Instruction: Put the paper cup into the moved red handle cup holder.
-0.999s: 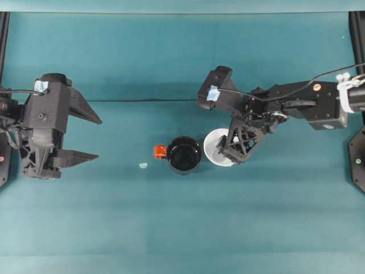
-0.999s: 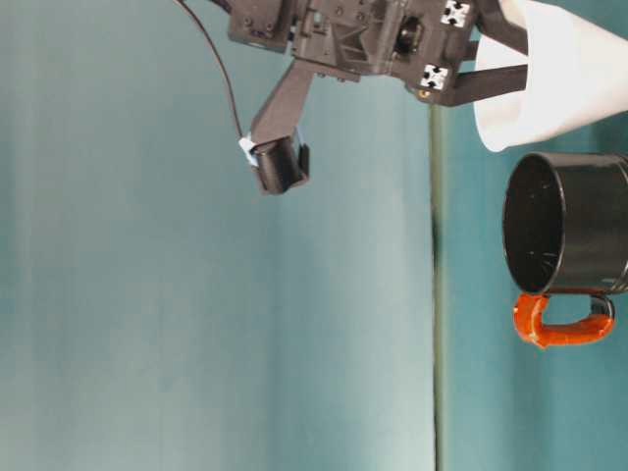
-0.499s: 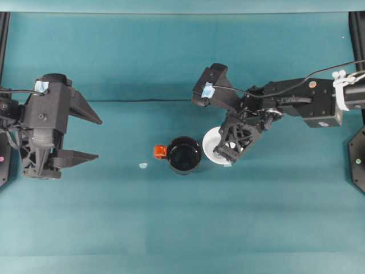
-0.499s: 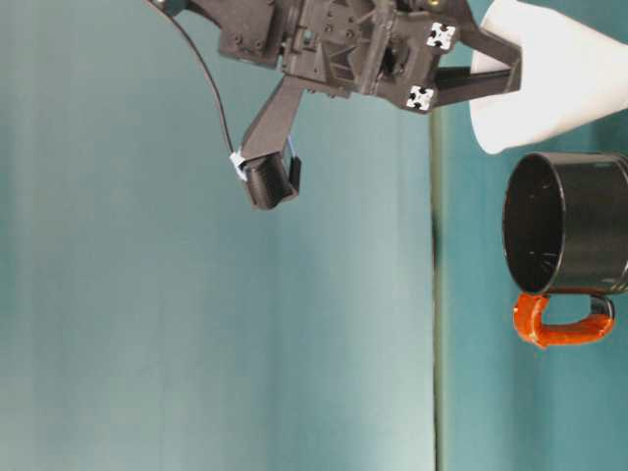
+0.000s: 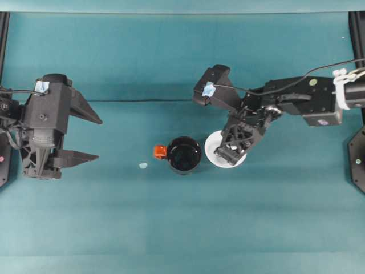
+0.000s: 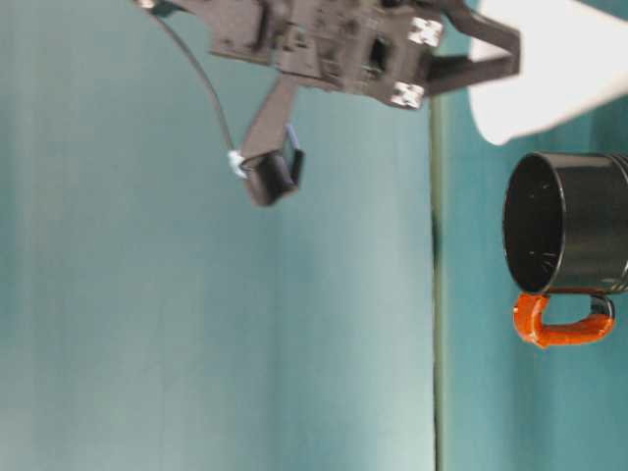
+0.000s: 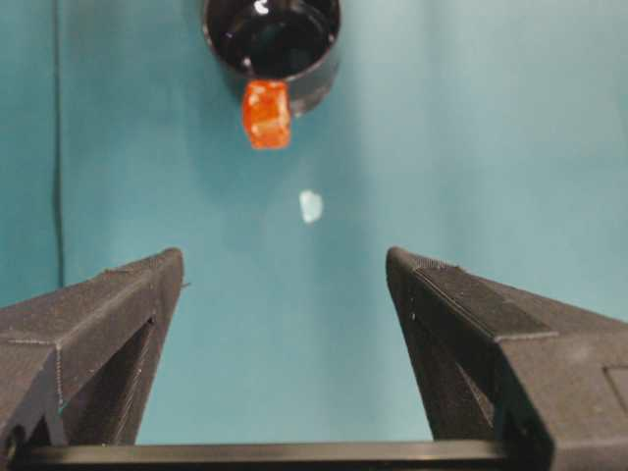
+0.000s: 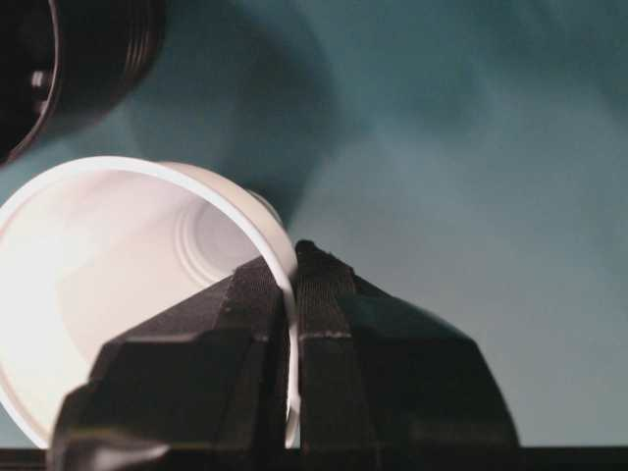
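Observation:
The white paper cup (image 5: 211, 154) stands on the table just right of the red handle cup holder (image 5: 183, 155), a glossy black cup with its orange-red handle (image 5: 160, 151) pointing left. My right gripper (image 5: 226, 155) is shut on the cup's rim. The right wrist view has the rim pinched between the fingers (image 8: 257, 324), the paper cup (image 8: 108, 265) open toward the camera, and the holder (image 8: 69, 59) at the upper left. From table level the paper cup (image 6: 559, 69) is still on the table beside the holder (image 6: 574, 235). My left gripper (image 5: 98, 138) stands open far left, and its wrist view faces the holder (image 7: 273, 39).
A small pale scrap (image 5: 143, 165) lies on the teal cloth left of the handle, and it appears as a scrap (image 7: 310, 205) ahead of the left fingers. A black cable (image 5: 142, 101) runs along the cloth's seam behind the holder.
The right gripper has shifted a little with the paper cup, which now sits slightly further right of the holder. The left arm and holder have not moved.

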